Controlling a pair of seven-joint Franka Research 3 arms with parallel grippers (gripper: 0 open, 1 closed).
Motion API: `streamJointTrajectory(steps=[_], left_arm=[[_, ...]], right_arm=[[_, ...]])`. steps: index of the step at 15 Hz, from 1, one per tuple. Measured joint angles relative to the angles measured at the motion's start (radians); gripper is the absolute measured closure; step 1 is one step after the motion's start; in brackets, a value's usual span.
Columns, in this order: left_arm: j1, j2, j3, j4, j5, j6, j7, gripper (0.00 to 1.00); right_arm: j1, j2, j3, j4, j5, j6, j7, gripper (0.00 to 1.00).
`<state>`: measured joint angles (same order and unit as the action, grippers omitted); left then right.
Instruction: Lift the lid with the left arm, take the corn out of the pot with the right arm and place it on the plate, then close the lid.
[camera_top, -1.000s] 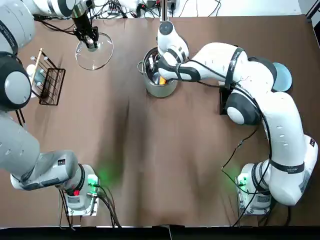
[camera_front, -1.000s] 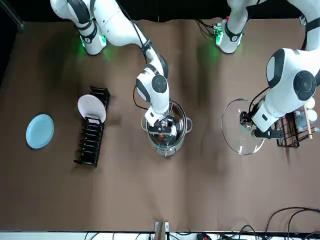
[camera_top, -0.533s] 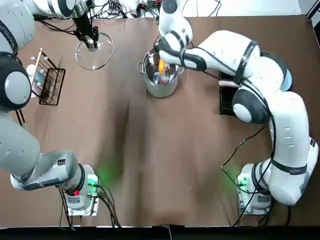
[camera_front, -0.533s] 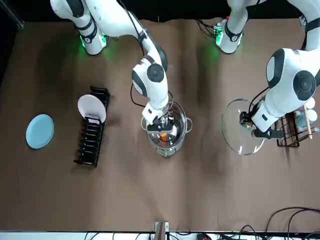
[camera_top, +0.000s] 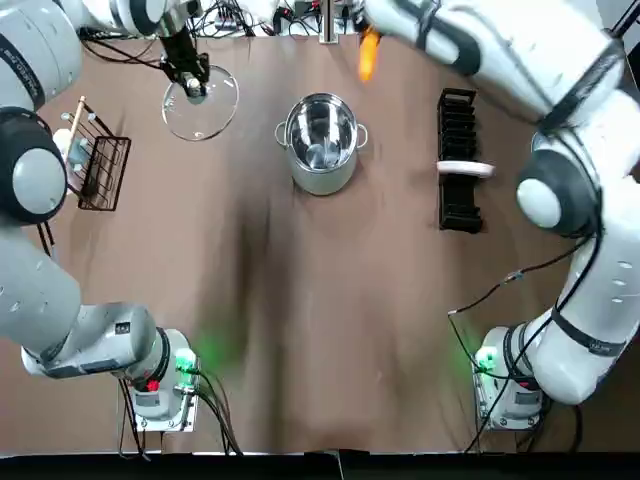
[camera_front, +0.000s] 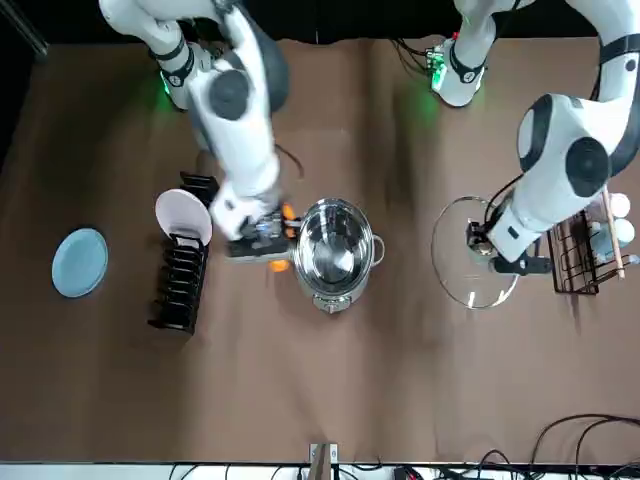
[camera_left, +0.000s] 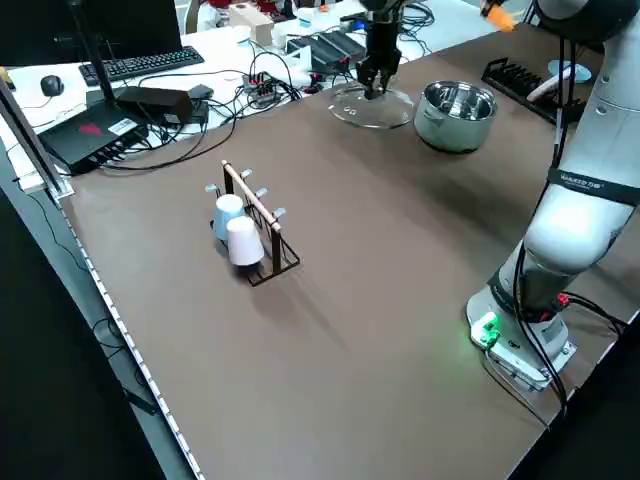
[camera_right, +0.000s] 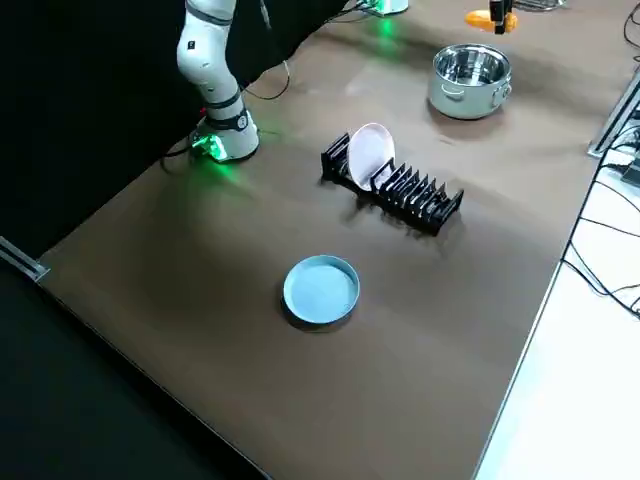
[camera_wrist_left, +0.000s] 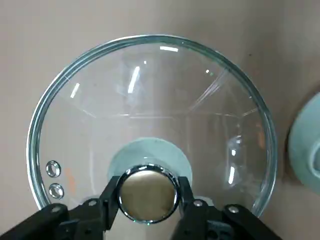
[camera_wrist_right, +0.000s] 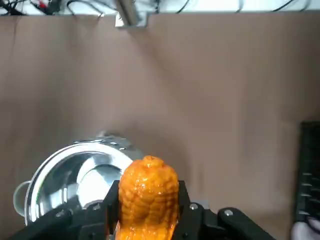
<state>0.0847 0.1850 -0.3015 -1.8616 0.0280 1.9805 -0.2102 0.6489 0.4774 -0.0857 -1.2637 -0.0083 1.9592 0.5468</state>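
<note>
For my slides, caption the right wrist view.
Right gripper holds the orange corn aloft, clear of the open steel pot.

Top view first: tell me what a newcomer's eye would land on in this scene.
The bright orange corn stands out most, gripped in the right tool and raised clear of the open steel pot, which looks empty. Next comes the glass lid, held in the left tool off to the pot's left. The blue plate lies bare at the robot's far right.
</note>
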Motion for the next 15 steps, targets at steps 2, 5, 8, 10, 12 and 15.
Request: streamJointTrajectory(steps=[2, 5, 8, 10, 12, 15], left_arm=[[-0.048, 0.003, -0.004, 0.005, 0.000, 0.005, -0.077, 0.49], [-0.132, 0.023, -0.007, 0.035, 0.000, 0.014, -0.207, 0.49], [-0.253, 0.072, -0.006, 0.104, 0.000, 0.017, -0.393, 0.49], [-0.321, 0.099, -0.004, 0.139, 0.003, 0.018, -0.481, 0.49], [-0.390, 0.123, -0.004, 0.169, 0.048, 0.018, -0.580, 0.49], [-0.485, 0.175, -0.003, 0.226, 0.127, 0.018, -0.726, 0.49]], right_arm=[[-0.087, -0.061, -0.002, -0.001, 0.059, -0.074, -0.115, 0.53], [-0.224, -0.134, -0.006, -0.003, 0.092, -0.204, -0.222, 0.53], [-0.341, -0.190, -0.007, -0.005, 0.092, -0.342, -0.331, 0.53], [-0.397, -0.212, -0.008, -0.006, 0.092, -0.376, -0.376, 0.53], [-0.452, -0.225, -0.010, -0.009, 0.092, -0.383, -0.402, 0.53], [-0.555, -0.230, -0.011, -0.036, 0.101, -0.340, -0.487, 0.53]])
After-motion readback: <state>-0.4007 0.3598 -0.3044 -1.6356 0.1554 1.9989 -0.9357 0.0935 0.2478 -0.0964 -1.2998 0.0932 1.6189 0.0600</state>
